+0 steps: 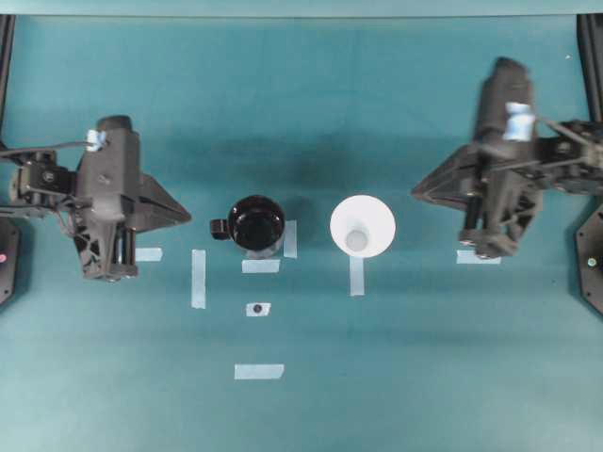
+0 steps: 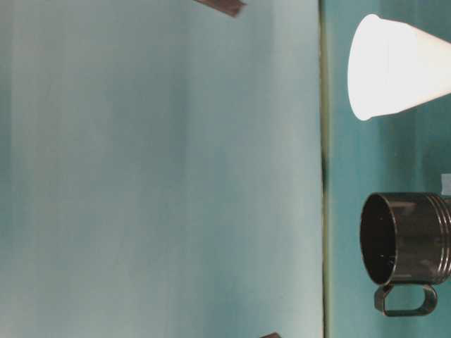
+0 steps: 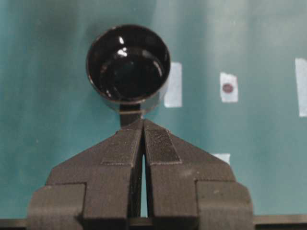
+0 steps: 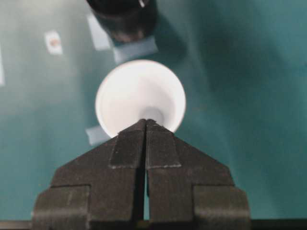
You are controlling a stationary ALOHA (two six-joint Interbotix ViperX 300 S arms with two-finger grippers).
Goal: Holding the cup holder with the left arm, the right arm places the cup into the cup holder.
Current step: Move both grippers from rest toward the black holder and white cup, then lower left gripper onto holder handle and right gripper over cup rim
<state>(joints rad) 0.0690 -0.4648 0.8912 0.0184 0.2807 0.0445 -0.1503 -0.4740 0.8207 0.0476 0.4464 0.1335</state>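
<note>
Left gripper (image 3: 144, 125), jaws pressed shut and empty, points at the holder (image 1: 256, 224) mid-surface. Right gripper (image 4: 145, 125), also shut, points at the cup (image 1: 363, 226) standing just right. Unopened jaws would likely topple either one.

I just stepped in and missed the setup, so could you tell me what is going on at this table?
Nothing is being handled yet. The black cup holder and the white cup stand upright side by side on the teal table, apart from each other, the holder's handle toward the left arm. The left gripper points at the holder from the left and the right gripper at the cup from the right; both are shut and empty, touching nothing. The cup is not yet in the holder.
</note>
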